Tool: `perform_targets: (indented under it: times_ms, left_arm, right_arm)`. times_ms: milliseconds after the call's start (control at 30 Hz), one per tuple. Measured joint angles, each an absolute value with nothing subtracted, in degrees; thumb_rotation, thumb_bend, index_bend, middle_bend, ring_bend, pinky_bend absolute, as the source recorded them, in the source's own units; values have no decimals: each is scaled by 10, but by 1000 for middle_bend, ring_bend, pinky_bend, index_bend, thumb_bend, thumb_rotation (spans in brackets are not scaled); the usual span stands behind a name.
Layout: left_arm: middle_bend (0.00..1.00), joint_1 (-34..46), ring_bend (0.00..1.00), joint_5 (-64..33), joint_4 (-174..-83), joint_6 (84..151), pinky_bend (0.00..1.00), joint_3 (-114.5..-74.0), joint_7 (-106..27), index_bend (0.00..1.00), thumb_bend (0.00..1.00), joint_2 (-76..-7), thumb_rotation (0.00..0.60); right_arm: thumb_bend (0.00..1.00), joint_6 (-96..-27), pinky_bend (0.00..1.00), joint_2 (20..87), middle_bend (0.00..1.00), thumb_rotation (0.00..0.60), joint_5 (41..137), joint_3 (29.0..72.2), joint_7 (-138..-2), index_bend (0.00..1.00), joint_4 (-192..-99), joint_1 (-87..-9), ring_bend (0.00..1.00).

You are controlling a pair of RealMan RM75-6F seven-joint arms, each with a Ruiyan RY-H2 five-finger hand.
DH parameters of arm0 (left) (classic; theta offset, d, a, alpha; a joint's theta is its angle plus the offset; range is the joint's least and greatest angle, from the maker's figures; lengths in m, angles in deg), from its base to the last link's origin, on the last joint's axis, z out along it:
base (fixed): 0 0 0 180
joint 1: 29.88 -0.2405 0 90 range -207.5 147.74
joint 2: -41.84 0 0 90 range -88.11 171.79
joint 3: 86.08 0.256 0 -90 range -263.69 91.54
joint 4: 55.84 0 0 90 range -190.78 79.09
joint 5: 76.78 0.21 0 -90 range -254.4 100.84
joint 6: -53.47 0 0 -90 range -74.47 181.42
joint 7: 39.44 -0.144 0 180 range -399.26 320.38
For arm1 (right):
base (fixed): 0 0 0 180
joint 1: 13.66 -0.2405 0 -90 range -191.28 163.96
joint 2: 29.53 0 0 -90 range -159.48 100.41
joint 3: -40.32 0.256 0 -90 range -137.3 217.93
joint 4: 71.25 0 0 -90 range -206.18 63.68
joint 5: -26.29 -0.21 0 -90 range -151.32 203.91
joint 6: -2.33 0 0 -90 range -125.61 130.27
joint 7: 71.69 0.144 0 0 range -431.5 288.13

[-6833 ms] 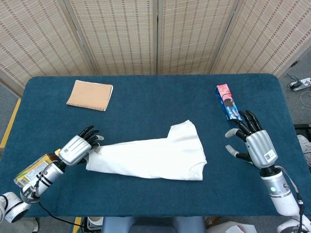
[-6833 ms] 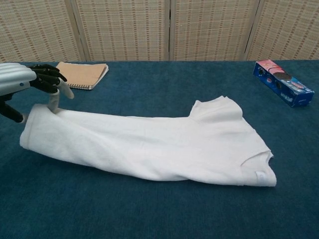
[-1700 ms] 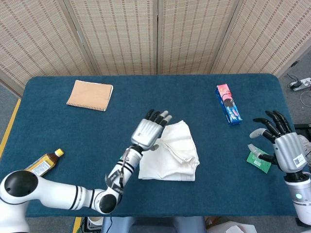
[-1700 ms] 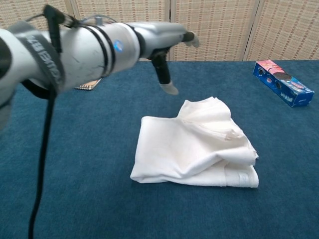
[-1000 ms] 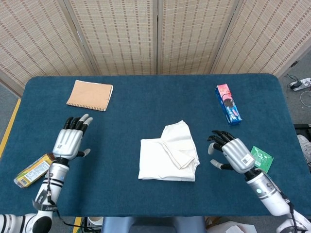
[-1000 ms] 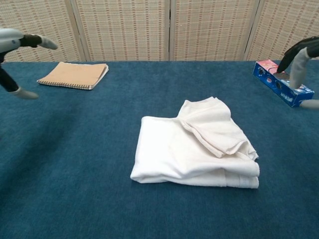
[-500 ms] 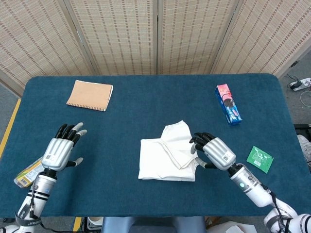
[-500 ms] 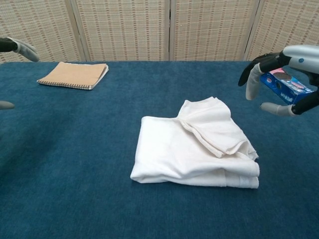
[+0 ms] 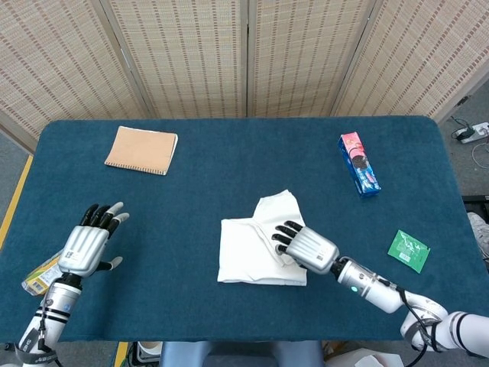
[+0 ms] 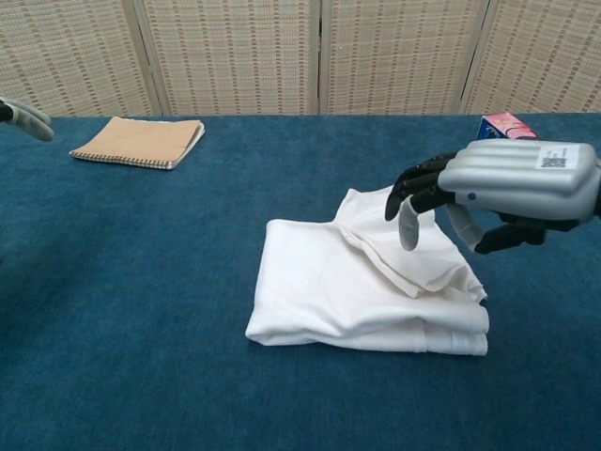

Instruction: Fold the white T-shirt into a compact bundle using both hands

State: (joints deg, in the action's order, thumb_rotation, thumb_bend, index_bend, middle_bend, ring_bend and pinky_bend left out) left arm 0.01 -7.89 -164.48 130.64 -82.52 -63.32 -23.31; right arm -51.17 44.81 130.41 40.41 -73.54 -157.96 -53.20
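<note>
The T-shirt (image 9: 263, 241) lies near the middle of the table (image 9: 229, 153), a little toward the front edge, already folded to a rough rectangle with a loose flap piled on its right half. The right hand (image 9: 307, 246) hovers over that flap, fingers (image 10: 409, 224) spread and curved downward, grasping nothing; from the chest view it seems just above the cloth, though whether a fingertip touches it I cannot tell. The left hand (image 9: 85, 245) waits released, fingers apart, near the front left corner, well apart from the shirt.

The step in hand looks like taking the right side over for another fold. To do it well, the hand should come down on the loose flap's outer edge, gather all layers together rather than the top one alone, and carry them leftward low and flat so the stack beneath does not slide. The left hand would help by pressing the left edge down as an anchor.
</note>
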Motion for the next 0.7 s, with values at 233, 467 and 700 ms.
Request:
perform_targets:
  times_ms: [233,467,700]
  left_arm:
    - [104,-20,71,-66,-1647,1302,0,-829,-629,221,135,-231,600]
    - [104,-38,66,-53,-1645,1300,0,-834,-618,220,135,-232,600]
    - [104,-52,64,-39,-1639,1300,0,-840,-606,220,135,-233,600]
  right_arm:
    - [1000,-487,116,481,214,600,1325,386,-754,383,-1551,-563,109]
    - [1000,-471,100,494,214,600,1335,369,-777,383,-1525,-580,109]
    - [1000,-474,93,498,214,600,1322,368,-812,387,-1502,-581,109]
